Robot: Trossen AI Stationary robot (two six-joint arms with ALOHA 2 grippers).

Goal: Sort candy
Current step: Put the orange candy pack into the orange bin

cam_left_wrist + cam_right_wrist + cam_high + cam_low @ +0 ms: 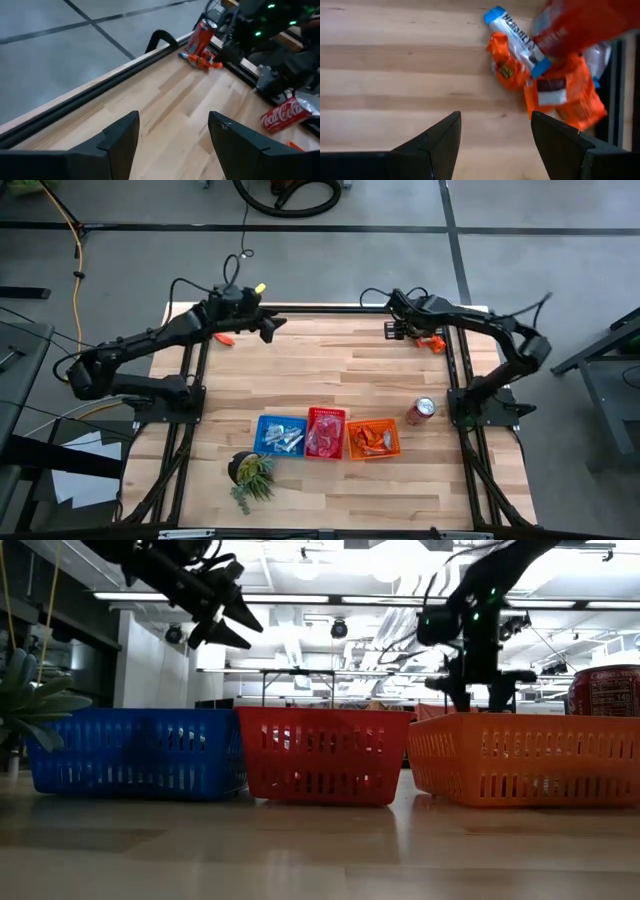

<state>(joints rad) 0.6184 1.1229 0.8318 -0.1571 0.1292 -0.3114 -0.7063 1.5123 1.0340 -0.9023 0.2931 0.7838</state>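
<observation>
Loose candy (555, 85), orange packets and one blue and silver packet (516, 39), lies heaped on the table at the far right corner, next to an upright red can (202, 35). My right gripper (495, 145) hangs open above the bare wood just beside the heap (432, 342), pointing steeply down. My left gripper (172, 145) is open in the air over the far left of the table (270, 325), with nothing between its fingers. One small orange packet (225, 337) lies under the left arm. Blue (281, 434), red (325, 432) and orange (372, 439) baskets hold sorted candy.
A second red can (421, 411) stands upright right of the orange basket. A small green potted plant (252, 472) stands near the front, left of the baskets. The black frame rails (330, 310) run along the table's edges. Bare wood lies between the arms and the baskets.
</observation>
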